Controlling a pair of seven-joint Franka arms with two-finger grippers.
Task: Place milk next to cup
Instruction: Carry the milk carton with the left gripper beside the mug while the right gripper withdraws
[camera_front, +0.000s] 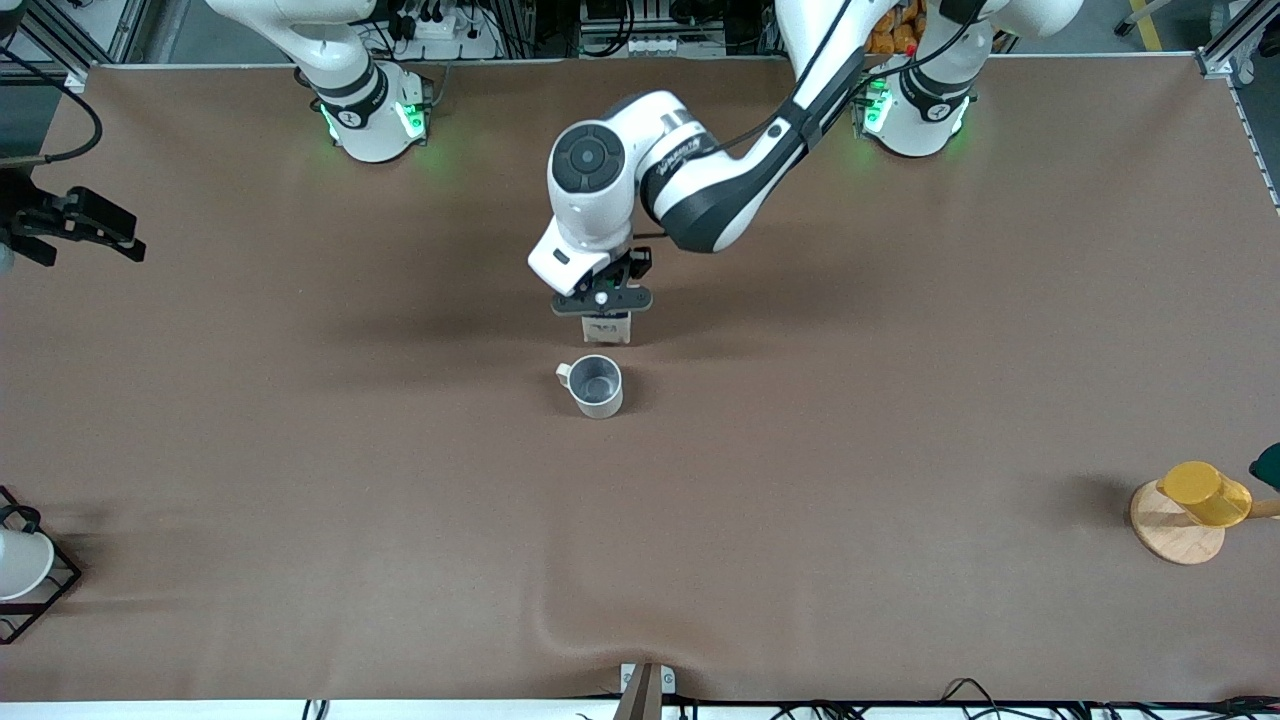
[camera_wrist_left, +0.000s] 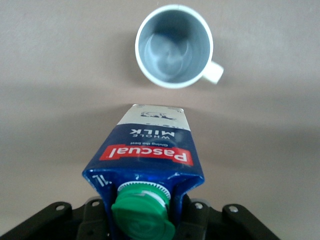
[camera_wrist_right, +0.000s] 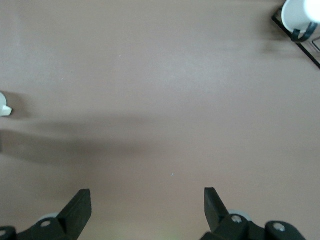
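Note:
The milk (camera_front: 607, 329), a dark-blue carton with a green cap and red label, stands upright in my left gripper (camera_front: 603, 299), which is shut on its top. Its base is at table level; I cannot tell whether it rests on the cloth. The cup (camera_front: 593, 386), a pale grey-beige mug, stands just nearer to the front camera, a small gap from the carton. In the left wrist view the milk (camera_wrist_left: 145, 150) fills my left gripper (camera_wrist_left: 142, 212) and the cup (camera_wrist_left: 174, 46) lies close by. My right gripper (camera_front: 78, 224) waits open and empty over the right arm's end of the table (camera_wrist_right: 147, 210).
A yellow cup (camera_front: 1205, 494) lies on a wooden disc (camera_front: 1170, 530) at the left arm's end. A white cup (camera_front: 20, 562) sits in a black wire rack (camera_front: 55, 590) at the right arm's end, also in the right wrist view (camera_wrist_right: 299, 14).

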